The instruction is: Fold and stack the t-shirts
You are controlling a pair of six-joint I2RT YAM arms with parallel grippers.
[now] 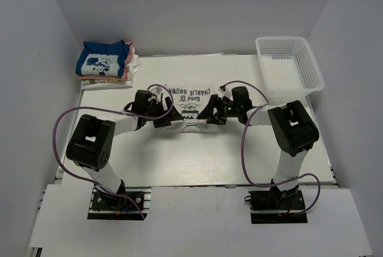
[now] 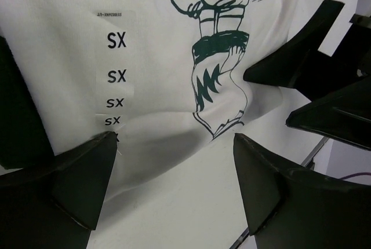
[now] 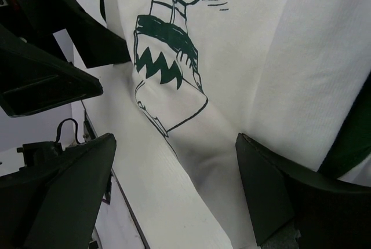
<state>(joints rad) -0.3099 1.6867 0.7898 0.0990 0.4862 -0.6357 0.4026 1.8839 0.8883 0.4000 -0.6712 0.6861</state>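
Fingers (image 2: 75,179) of the left gripper (image 2: 175,139) are spread wide, one on either side of the camera's view, with nothing pinched between them. The right gripper (image 3: 175,139) is in the same condition, its fingers (image 3: 278,191) well apart and clamped on nothing. From above, the two grippers face each other across the cream t-shirt (image 1: 190,98), left gripper at its left edge, right gripper at its right edge. Whether any fingertip presses the cloth cannot be told.

The cream t-shirt lies mid-counter (image 1: 197,161), its dark lettering (image 1: 190,91) reading upside down in the top view. The cartoon drawing (image 2: 217,46) sits between the two grippers, and the cloth is creased beside it. A size sticker strip (image 2: 116,75) is stuck to the shirt's front, near the left gripper. The right wrist view shows a doubled layer of cloth along the shirt's right side.

At the back left corner of the counter sits a stack: blue t-shirt (image 1: 102,60) on top, white print upward, pinkish t-shirts (image 1: 90,79) beneath it. The stack is well apart from both grippers.

A white mesh basket (image 1: 311,66) stands at the back right corner
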